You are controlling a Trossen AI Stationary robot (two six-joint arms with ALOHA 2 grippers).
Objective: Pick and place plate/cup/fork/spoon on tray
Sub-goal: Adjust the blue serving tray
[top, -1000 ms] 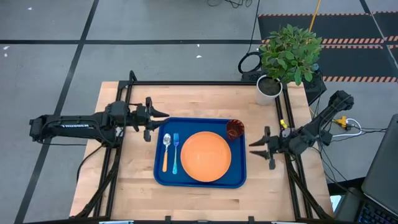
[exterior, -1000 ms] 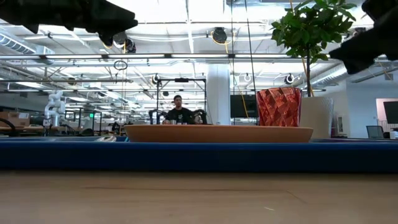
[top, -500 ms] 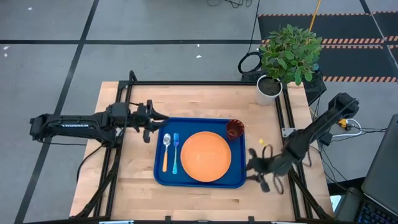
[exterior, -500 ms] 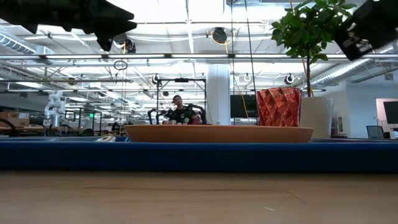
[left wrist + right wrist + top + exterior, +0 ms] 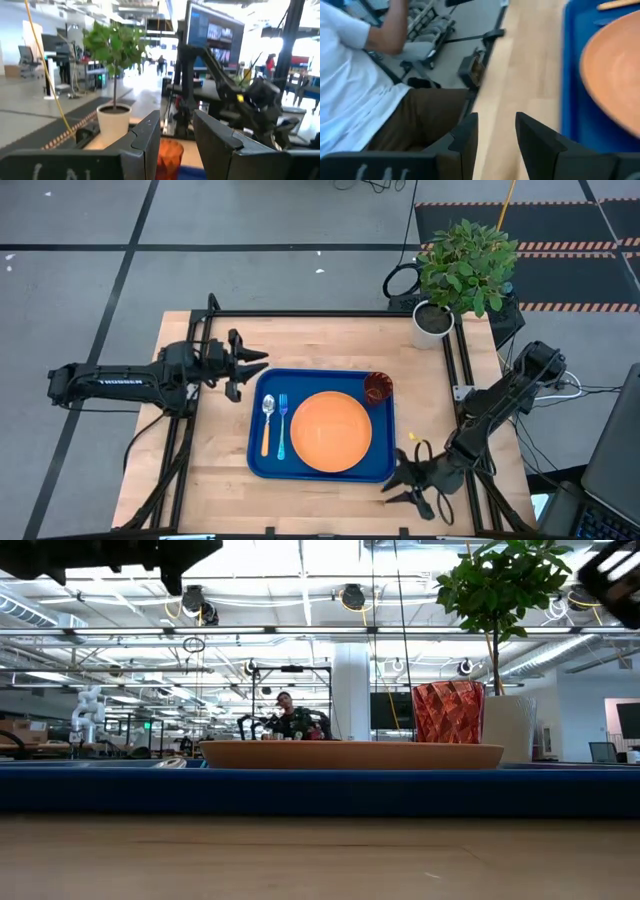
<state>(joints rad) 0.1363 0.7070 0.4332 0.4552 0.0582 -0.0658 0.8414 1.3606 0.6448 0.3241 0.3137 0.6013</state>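
Observation:
The dark-blue tray (image 5: 258, 460) lies on the table's middle. On it rest the orange plate (image 5: 332, 431), the reddish cup (image 5: 377, 388) upright at its far right corner, the orange-handled spoon (image 5: 267, 420) and the light-blue fork (image 5: 282, 426). My left gripper (image 5: 252, 370) hovers open off the tray's far left corner, aimed across the table at the cup (image 5: 170, 152). By the tray's near right corner, above the wood, my right gripper (image 5: 388, 490) stands open, with the plate (image 5: 615, 85) to its side. Neither holds anything.
A white pot with a green plant (image 5: 440, 315) stands at the table's far right corner. A person in a white shirt (image 5: 355, 75) is beside the table's near edge. Bare wood (image 5: 220, 480) lies left of and in front of the tray.
My right gripper has swung from beside the tray's right edge toward the table's near edge, ending by the tray's near right corner, and has turned a little on the way. My left gripper has tipped its fingers upward a little. The tableware has not moved.

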